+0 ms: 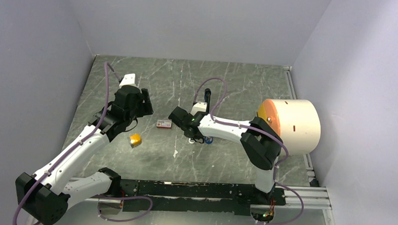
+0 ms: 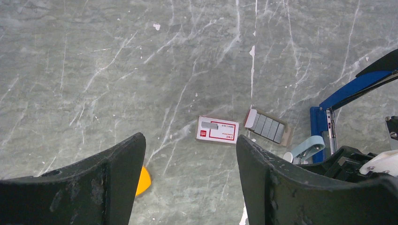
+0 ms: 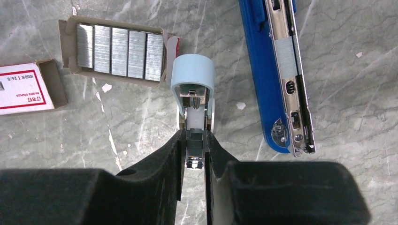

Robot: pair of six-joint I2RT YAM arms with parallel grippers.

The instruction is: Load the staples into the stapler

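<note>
The blue stapler (image 3: 262, 70) lies open on the table, its metal rail (image 3: 287, 75) facing up. It also shows in the left wrist view (image 2: 349, 89) and the top view (image 1: 207, 100). Several silvery staple strips (image 3: 119, 50) lie in a tray (image 2: 268, 126) beside the red-and-white box (image 3: 19, 89), which also shows in the other views (image 2: 217, 129) (image 1: 163, 123). My right gripper (image 3: 193, 140) is shut on a narrow metal-and-white piece with a light-blue rounded cap (image 3: 192, 75), left of the stapler. My left gripper (image 2: 190, 164) is open and empty, above the table near the box.
A small orange-yellow block (image 1: 135, 139) lies on the table below my left gripper (image 1: 145, 102), partly hidden by a finger in the wrist view (image 2: 143, 180). A big white cylinder with an orange face (image 1: 293, 124) stands at the right edge. Grey walls close in three sides.
</note>
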